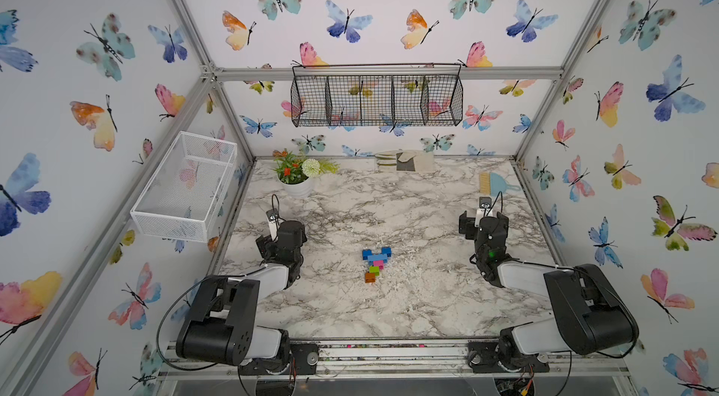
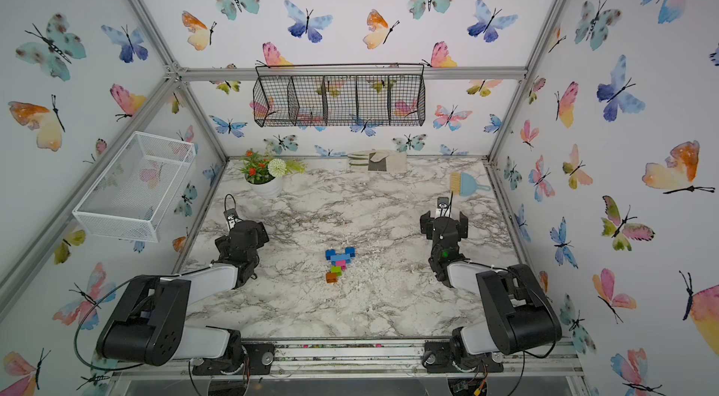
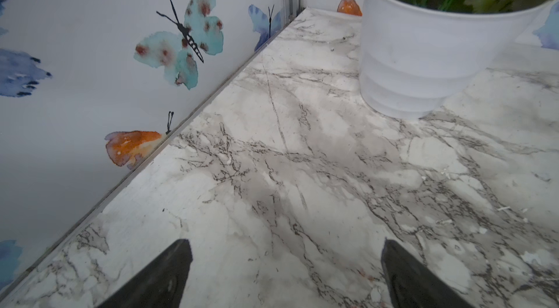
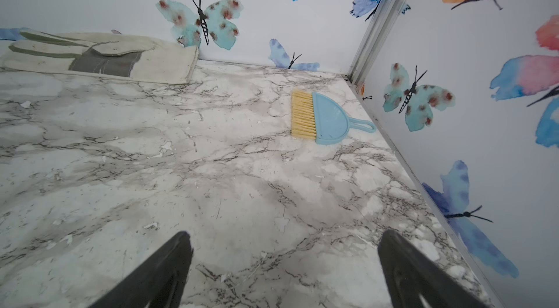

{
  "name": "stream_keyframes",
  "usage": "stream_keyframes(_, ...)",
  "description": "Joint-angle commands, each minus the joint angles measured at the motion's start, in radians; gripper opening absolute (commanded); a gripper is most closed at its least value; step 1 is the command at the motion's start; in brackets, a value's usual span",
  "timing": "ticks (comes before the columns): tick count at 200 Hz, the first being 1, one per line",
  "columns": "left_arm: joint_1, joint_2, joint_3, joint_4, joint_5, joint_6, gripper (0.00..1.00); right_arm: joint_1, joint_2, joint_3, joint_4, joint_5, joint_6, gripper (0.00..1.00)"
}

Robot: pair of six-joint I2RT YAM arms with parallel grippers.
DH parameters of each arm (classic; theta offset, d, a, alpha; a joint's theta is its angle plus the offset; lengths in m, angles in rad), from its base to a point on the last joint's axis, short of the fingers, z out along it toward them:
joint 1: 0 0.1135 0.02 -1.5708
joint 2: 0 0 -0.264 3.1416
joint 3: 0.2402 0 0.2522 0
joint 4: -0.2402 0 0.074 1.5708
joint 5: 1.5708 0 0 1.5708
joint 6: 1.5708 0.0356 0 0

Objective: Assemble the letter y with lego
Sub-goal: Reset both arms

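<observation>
**Plastic letter joined at mid-table, both grippers wide and empty**

Blue, pink, green and orange: the letter y (image 1: 375,262) lies flat near the middle of the marble table (image 1: 428,296), shown the same way in both top views (image 2: 339,262). The blue bricks (image 1: 376,254) make the fork at the far end. The pink brick (image 1: 378,265), the green brick (image 1: 374,270) and the orange brick (image 1: 370,277) run down as a slightly stepped stem toward the robot. The figure looks complete, though the views are too small to tell whether every joint is pressed home.

Neither arm is near it. Each sits folded at its own side of the table, well apart from the bricks. The left gripper (image 3: 284,249) has its fingers spread over bare marble, holding nothing, and faces the white flower pot (image 3: 423,58). The right gripper (image 4: 284,240) is likewise spread and empty, and looks toward the small blue brush (image 4: 320,118) and the work glove (image 4: 99,55) by the back wall.

As for handling, the figure should be very light, with hard, smooth sides, so it would likely skid on the marble if nudged. The bricks are stiff, but the stud joints are probably the weak points. Lifted by the orange tip, the stem could snap off. A safer hold would be across the sides of the blue fork where the stem meets it, squeezing gently and keeping it level.
</observation>
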Motion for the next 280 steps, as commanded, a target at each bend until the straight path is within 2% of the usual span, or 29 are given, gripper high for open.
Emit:
stream_keyframes(1, 0.001, -0.046, -0.080, 0.279, -0.004, 0.111, 0.98, -0.001, 0.008, -0.054, 0.133, -0.039, -0.017, 0.99)
stream_keyframes(13, 0.024, 0.000, -0.154, 0.487, 0.044, 0.137, 0.98, -0.003, 0.074, -0.113, 0.296, -0.025, -0.032, 0.99)
stream_keyframes(19, 0.026, 0.023, -0.163, 0.535, 0.053, 0.153, 0.98, -0.003, 0.096, -0.145, 0.371, -0.015, -0.031, 0.99)
stream_keyframes(32, 0.026, 0.022, -0.113, 0.422, 0.089, 0.154, 0.98, -0.003, 0.112, -0.200, 0.517, -0.022, -0.045, 0.99)
stream_keyframes(39, 0.029, 0.010, -0.090, 0.343, 0.104, 0.134, 0.98, -0.003, 0.094, -0.215, 0.511, -0.040, -0.041, 0.99)
stream_keyframes(50, 0.044, 0.017, -0.103, 0.387, 0.132, 0.140, 0.98, -0.004, 0.067, -0.226, 0.475, -0.070, -0.031, 0.99)
stream_keyframes(80, 0.065, 0.023, -0.076, 0.336, 0.214, 0.146, 0.98, -0.028, 0.086, -0.216, 0.474, -0.137, -0.035, 0.99)
stream_keyframes(89, 0.066, 0.027, -0.074, 0.334, 0.223, 0.149, 0.99, -0.071, 0.085, -0.191, 0.405, -0.216, -0.013, 1.00)
stream_keyframes(98, 0.070, 0.026, -0.073, 0.330, 0.239, 0.150, 0.98, -0.138, 0.110, -0.163, 0.353, -0.353, 0.016, 0.99)
stream_keyframes(111, 0.079, 0.024, -0.076, 0.333, 0.282, 0.160, 0.98, -0.191, 0.172, -0.152, 0.445, -0.451, 0.032, 1.00)
stream_keyframes(123, 0.095, 0.020, -0.090, 0.353, 0.353, 0.168, 0.99, -0.196, 0.121, -0.115, 0.273, -0.453, 0.029, 0.99)
stream_keyframes(138, 0.113, 0.017, -0.126, 0.408, 0.439, 0.182, 0.98, -0.196, 0.165, -0.152, 0.432, -0.457, 0.031, 0.99)
stream_keyframes(147, 0.119, 0.042, -0.160, 0.502, 0.506, 0.209, 0.98, -0.196, 0.150, -0.147, 0.393, -0.444, 0.030, 0.99)
stream_keyframes(160, 0.124, 0.061, -0.177, 0.558, 0.518, 0.211, 0.98, -0.196, 0.124, -0.125, 0.298, -0.440, 0.032, 0.99)
stream_keyframes(175, 0.123, 0.034, -0.152, 0.463, 0.522, 0.209, 0.98, -0.196, 0.147, -0.140, 0.375, -0.441, 0.029, 0.99)
stream_keyframes(185, 0.125, 0.043, -0.164, 0.507, 0.519, 0.212, 0.98, -0.196, 0.152, -0.150, 0.403, -0.442, 0.029, 0.99)
stream_keyframes(280, 0.123, 0.031, -0.165, 0.485, 0.520, 0.214, 0.98, -0.196, 0.138, -0.132, 0.343, -0.439, 0.028, 0.99)
